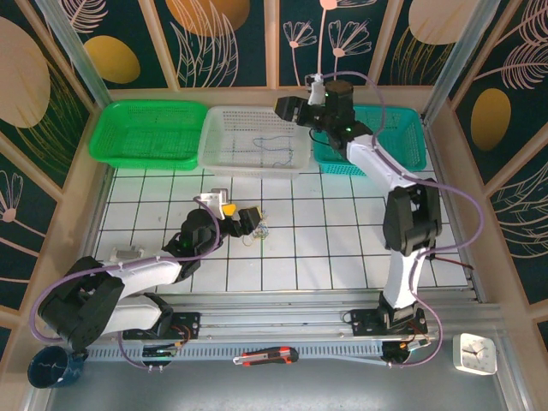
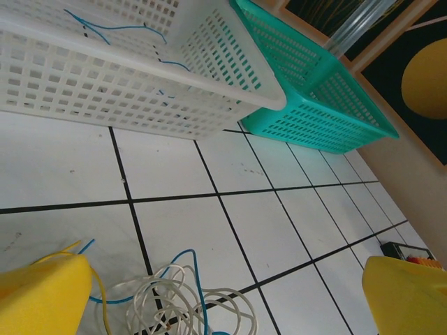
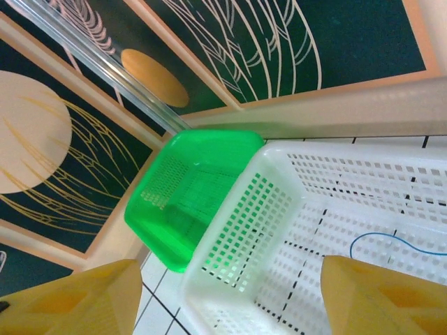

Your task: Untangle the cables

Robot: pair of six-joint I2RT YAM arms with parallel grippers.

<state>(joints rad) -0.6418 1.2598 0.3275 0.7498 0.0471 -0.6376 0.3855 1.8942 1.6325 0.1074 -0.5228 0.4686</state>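
At the far left of the desk's (image 1: 342, 248) back row sits a green basket (image 1: 141, 158). Nearer and left of centre, the left tool (image 1: 244, 218) hangs low over the tangled cables (image 2: 181, 300). Its yellow pads are spread wide, with white loops and blue and yellow strands between them, likely lined up to pinch one strand. Next comes a white basket (image 1: 253, 163), where one blue cable (image 3: 398, 241) lies apart, probably sorted there. Above its right end hovers the right tool (image 1: 301, 98), pads apart and holding nothing. A teal basket (image 1: 411, 141) comes last.

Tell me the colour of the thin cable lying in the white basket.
Blue. The cable shows best in the left wrist view.
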